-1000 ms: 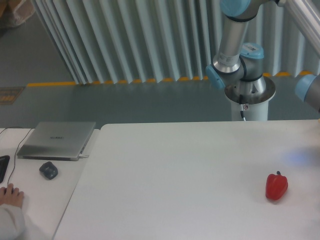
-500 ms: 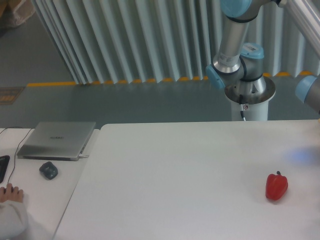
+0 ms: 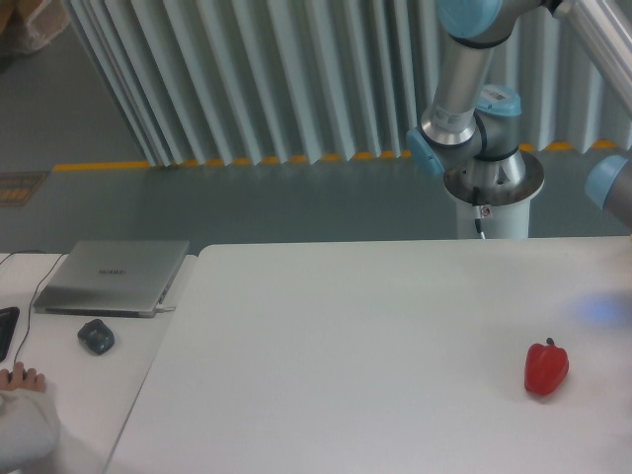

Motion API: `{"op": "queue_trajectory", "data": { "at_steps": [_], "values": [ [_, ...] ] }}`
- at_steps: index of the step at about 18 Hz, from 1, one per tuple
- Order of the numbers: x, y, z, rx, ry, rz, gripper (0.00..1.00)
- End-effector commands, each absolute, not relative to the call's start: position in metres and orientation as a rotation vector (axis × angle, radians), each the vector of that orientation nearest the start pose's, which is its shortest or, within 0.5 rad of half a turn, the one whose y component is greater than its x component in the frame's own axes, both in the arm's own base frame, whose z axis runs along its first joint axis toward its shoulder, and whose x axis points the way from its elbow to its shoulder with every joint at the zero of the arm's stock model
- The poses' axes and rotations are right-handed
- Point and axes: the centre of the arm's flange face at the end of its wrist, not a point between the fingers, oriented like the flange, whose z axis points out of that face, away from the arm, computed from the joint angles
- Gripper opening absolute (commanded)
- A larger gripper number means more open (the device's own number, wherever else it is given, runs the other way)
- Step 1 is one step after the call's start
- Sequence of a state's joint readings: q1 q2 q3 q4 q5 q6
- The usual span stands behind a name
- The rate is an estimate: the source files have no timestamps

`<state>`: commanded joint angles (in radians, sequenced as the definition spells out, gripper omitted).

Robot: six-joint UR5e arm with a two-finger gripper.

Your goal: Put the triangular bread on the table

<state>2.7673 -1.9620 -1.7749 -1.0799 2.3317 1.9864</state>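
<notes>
A: What lies around the red bell pepper (image 3: 546, 367)?

B: It stands alone on the white table (image 3: 346, 355), near the right edge, stem up. A faint bluish glint shows on the tabletop just above it. The surface to the left of the pepper is plain white.

A: And further left of the pepper?

B: A smaller white desk (image 3: 69, 380) touches the table's left side. It carries a closed silver laptop (image 3: 114, 276) with a cable running off its near-left corner, a dark mouse (image 3: 96, 337) just in front of the laptop, and the corner of a black item cut by the frame edge. A person's hand (image 3: 20, 376) in a white sleeve rests at the desk's lower left.

A: The arm?

B: The UR5e's pedestal and grey-and-blue joints (image 3: 464, 138) rise behind the table, up and left of the pepper. A further joint (image 3: 612, 188) pokes in at the right edge. The links run out of the frame at the top and right, so the gripper is out of sight and I cannot tell how its fingers stand.

A: The triangular bread?

B: Not visible anywhere in this view.
</notes>
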Motion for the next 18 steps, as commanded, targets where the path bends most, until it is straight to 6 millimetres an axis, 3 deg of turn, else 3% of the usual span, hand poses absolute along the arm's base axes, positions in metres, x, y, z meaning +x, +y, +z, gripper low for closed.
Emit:
{"op": "queue_trajectory", "data": {
  "at_steps": [3, 8, 13, 15, 16, 18],
  "values": [
    [-0.523, 0.269, 0.264, 2.230, -0.974, 0.130, 0.00],
    [-0.538, 0.253, 0.319, 2.442, -1.023, 0.076, 0.00],
    [-0.551, 0.231, 0.390, 2.893, -0.973, 0.056, 0.00],
    [-0.547, 0.242, 0.401, 3.119, -0.800, 0.072, 0.00],
    [-0.540, 0.260, 0.403, 3.218, -0.687, 0.075, 0.00],
    [-0.520, 0.287, 0.418, 3.258, -0.581, 0.051, 0.00]
  ]
}}
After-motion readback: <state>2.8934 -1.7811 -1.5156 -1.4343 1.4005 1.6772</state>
